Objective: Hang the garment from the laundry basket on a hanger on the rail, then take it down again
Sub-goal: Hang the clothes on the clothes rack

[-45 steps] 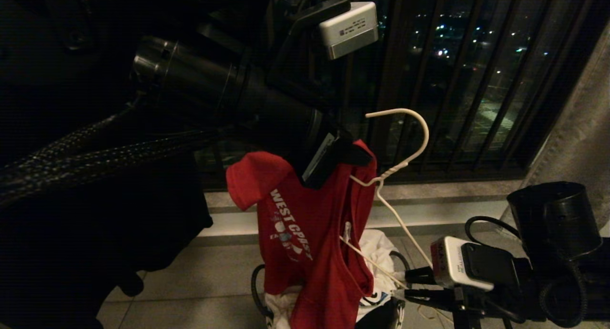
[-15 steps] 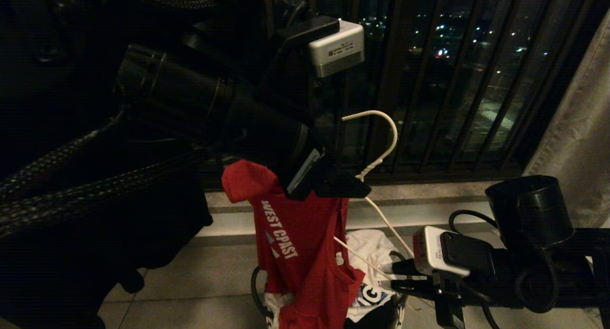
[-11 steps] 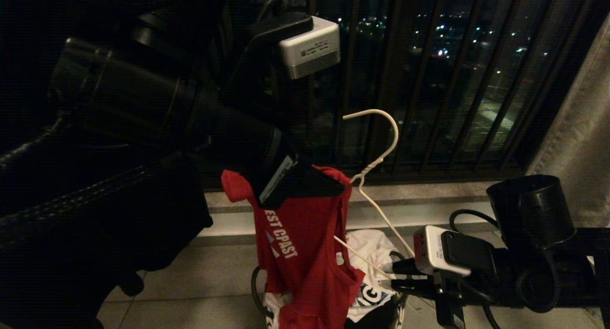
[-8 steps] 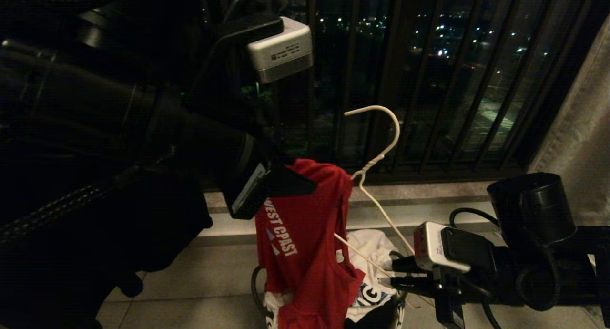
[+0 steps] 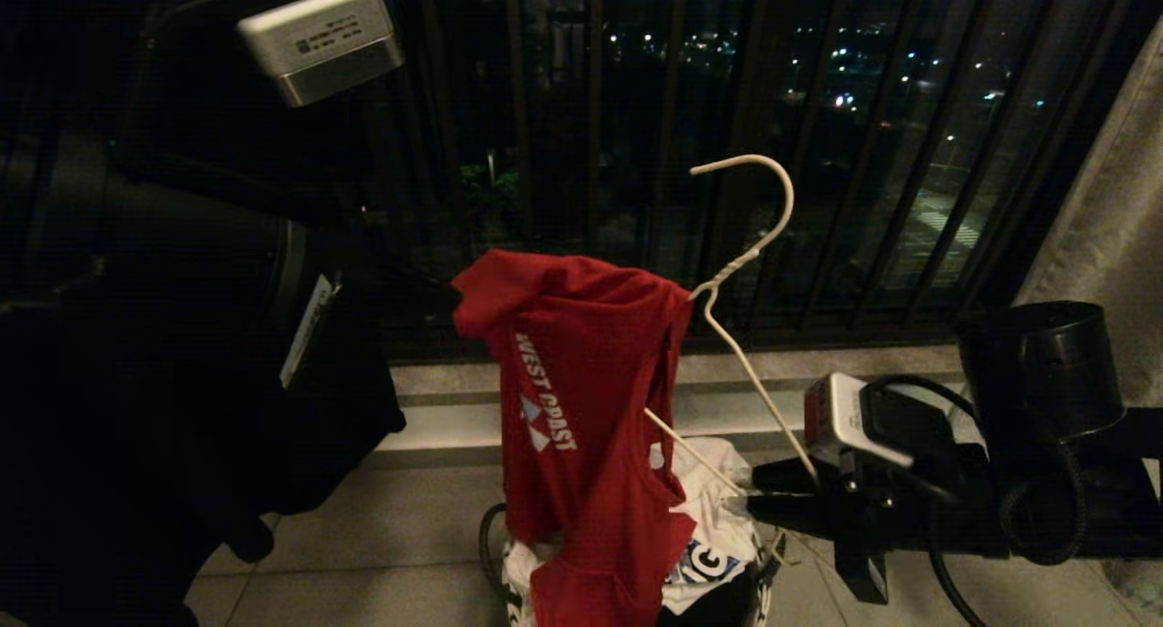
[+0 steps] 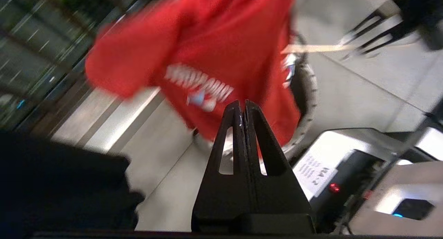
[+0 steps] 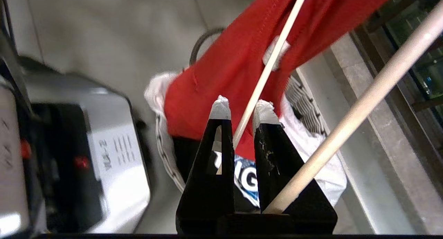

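The red garment (image 5: 581, 382) with white lettering hangs on the white wire hanger (image 5: 783, 200), its hem reaching into the laundry basket (image 5: 501, 583) on the floor. My right gripper (image 5: 756, 502) is shut on the hanger's lower wire (image 7: 270, 62), which runs between its white-tipped fingers (image 7: 220, 109). My left gripper (image 6: 243, 105) is shut and holds nothing. It is off to the left of the garment (image 6: 214, 41), clear of the cloth. The basket's patterned rim (image 7: 306, 105) shows beneath the shirt (image 7: 228, 69). The rail is out of view.
A window with dark vertical bars (image 5: 818, 154) stands behind, with a pale sill (image 5: 436, 427) below it. A curtain (image 5: 1108, 227) hangs at the right. White cloth (image 5: 718, 482) fills the basket. Dark cloth (image 5: 273, 445) hangs at the left. The floor is tiled (image 5: 382, 536).
My left gripper let go of the shirt's shoulder, closed, and drew back to the left. The hanger and shirt rose slightly in the right gripper.
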You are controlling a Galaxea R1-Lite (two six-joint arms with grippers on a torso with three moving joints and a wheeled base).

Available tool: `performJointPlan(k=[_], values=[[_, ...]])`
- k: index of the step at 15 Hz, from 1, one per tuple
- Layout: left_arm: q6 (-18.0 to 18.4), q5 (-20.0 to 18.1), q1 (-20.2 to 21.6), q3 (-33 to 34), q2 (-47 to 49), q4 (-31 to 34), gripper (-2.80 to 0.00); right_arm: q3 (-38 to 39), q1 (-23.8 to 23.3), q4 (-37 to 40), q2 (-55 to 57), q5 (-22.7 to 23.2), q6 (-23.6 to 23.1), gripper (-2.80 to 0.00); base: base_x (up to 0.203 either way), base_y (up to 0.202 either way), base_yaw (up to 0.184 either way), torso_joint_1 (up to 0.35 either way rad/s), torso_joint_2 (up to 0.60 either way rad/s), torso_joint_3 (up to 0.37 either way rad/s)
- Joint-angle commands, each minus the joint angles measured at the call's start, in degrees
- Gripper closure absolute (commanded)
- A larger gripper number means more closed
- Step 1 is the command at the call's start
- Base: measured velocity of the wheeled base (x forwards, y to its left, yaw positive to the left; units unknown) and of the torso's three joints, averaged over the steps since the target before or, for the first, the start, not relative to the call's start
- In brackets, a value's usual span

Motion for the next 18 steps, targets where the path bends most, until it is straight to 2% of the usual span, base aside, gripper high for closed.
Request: performJointPlan(k=[1,4,6,8,11,14,18], values=[[0.2,1.6,3.2,0.4,-0.2,0.1,0.0,-1.1,0.0,0.0,-1.7,4.1,3.2,0.0,0.0,0.0,0.0,0.0,0.0,0.0],[0.7,3.4,7.9,0.4,1.5,0.1,0.0,-2.5,0.0,0.1,-2.2,5.7,6.9,0.0,0.0,0.0,0.0,0.0,0.0,0.0],[0.7,3.6,9.0,0.5,2.0,-0.1,0.0,-3.2,0.1,0.1,-3.5,7.2,9.8,0.0,0.0,0.0,0.0,0.0,0.0,0.0],[0.7,5.2,9.2,0.9,2.7,-3.2,0.0,-3.9,0.1,0.2,-5.9,10.7,13.8,0.0,0.0,0.0,0.0,0.0,0.0,0.0],[0.9,8.3,9.1,3.0,3.5,-7.1,0.0,-4.0,0.1,0.3,-7.2,11.0,14.0,0.0,0.0,0.0,0.0,0.0,0.0,0.0],[0.0,8.5,9.2,6.1,3.6,-10.0,0.0,-4.0,0.1,0.4,-8.6,11.0,14.1,0.0,0.0,0.0,0.0,0.0,0.0,0.0],[-0.5,8.3,9.2,13.2,4.4,-20.7,0.0,-4.9,0.1,0.2,-9.3,10.9,16.3,0.0,0.0,0.0,0.0,0.0,0.0,0.0]])
